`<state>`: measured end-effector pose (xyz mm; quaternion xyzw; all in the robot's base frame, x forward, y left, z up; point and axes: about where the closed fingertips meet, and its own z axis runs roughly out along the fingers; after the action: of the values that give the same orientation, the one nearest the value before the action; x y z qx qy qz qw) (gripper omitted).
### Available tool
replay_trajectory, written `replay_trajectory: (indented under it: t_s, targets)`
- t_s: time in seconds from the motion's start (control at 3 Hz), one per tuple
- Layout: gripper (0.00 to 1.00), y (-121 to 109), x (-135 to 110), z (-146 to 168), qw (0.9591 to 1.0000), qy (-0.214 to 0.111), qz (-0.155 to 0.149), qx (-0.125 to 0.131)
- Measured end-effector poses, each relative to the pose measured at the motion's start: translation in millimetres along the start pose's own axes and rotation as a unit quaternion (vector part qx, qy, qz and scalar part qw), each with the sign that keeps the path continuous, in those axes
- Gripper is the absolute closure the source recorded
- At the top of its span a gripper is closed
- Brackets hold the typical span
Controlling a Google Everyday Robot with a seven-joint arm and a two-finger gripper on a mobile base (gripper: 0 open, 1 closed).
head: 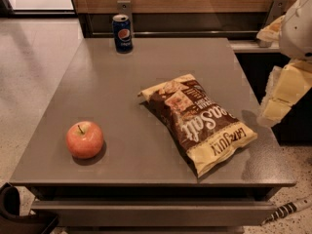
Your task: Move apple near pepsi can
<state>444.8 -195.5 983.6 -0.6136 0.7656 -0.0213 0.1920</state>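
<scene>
The red-orange apple [85,139] sits near the front left corner of the grey table [122,89]. The dark-blue pepsi can [123,33] stands upright at the table's far edge, left of centre, well apart from the apple. My gripper [282,94] hangs at the right edge of the view, beside the table's right side and above the floor, far from both the apple and the can. It holds nothing that I can see.
A brown and yellow snack bag [197,121] lies flat across the middle right of the table, between my gripper and the apple. A wood-panelled wall with a dark ledge [195,30] runs behind the table. A dark object [14,213] sits on the floor at the front left.
</scene>
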Motion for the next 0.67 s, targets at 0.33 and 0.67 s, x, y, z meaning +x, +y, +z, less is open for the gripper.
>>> replay_trajectory:
  t_s: [0.33,0.67]
  targets:
    - [0.00,13.2,-38.5,26.2,0.9969,-0.068,-0.024,-0.032]
    - [0.00,46.2,-94.8,52.9,0.9822,-0.174,-0.035,-0.063]
